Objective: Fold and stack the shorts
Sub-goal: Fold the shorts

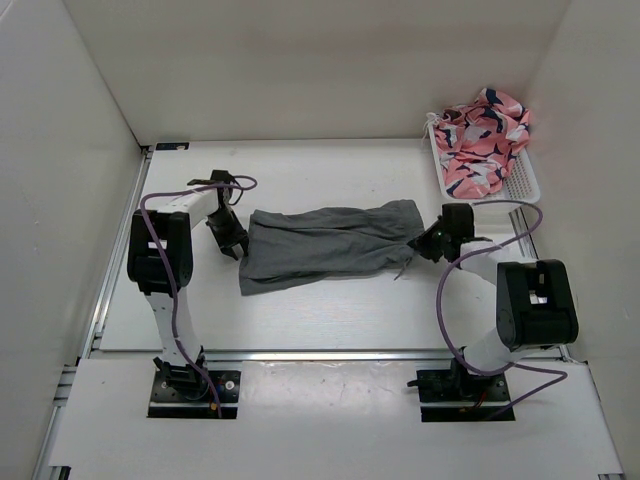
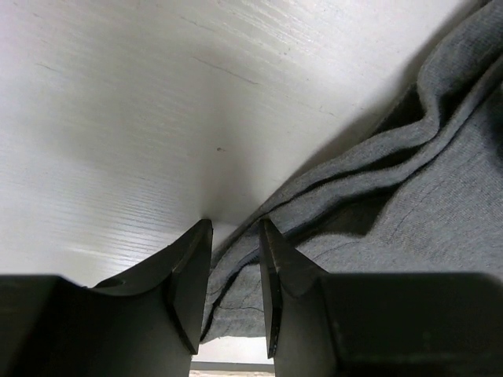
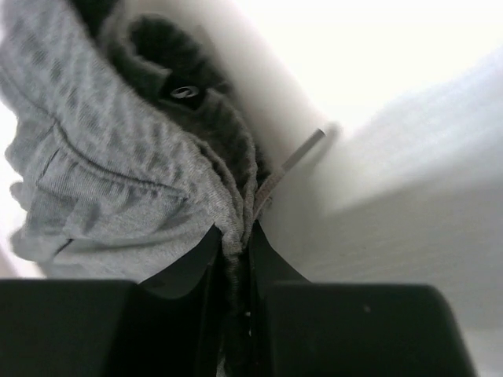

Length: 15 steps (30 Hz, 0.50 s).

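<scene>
Status: my R gripper (image 3: 234, 236) is clamping tight on the shorts (image 1: 330, 245) at the end nearest the basket (image 1: 527, 186). L gripper (image 2: 236, 229) is sitting narrowly parted at the opposite end, gripping nothing. Shorts are lying flat, approx. one fold done. Cross-fold and stacking are pending.

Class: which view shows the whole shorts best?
Top external: the shorts lie fully visible, end to end. Left wrist shows only a wrinkled edge; right wrist, bunched cloth pinched by its fingers.
</scene>
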Tool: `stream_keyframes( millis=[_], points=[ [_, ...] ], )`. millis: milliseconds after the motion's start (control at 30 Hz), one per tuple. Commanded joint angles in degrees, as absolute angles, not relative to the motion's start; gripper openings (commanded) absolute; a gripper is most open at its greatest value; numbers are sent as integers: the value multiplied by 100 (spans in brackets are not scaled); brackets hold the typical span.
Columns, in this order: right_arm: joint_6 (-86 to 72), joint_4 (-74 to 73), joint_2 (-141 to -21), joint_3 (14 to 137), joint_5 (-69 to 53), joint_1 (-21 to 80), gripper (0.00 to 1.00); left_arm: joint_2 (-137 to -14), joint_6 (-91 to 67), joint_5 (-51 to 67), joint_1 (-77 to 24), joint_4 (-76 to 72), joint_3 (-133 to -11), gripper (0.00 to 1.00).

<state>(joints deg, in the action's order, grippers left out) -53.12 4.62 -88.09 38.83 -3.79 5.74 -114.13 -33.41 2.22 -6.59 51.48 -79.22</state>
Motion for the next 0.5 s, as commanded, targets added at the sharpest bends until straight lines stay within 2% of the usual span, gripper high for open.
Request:
stream_keyframes(
  millis=[0, 333, 467],
  points=[
    [-4203, -201, -8622, 4735, 70, 869, 0, -11592, -3261, 158, -615, 4993, -8033, 42],
    [-2207, -1773, -9052, 7100, 694, 2442, 0, -11646, -3261, 412, -615, 4939, -8086, 40],
    [-1513, -2406, -9683, 8137, 1237, 3538, 0, -11646, -3261, 465, -615, 4939, -8086, 40]
  ],
)
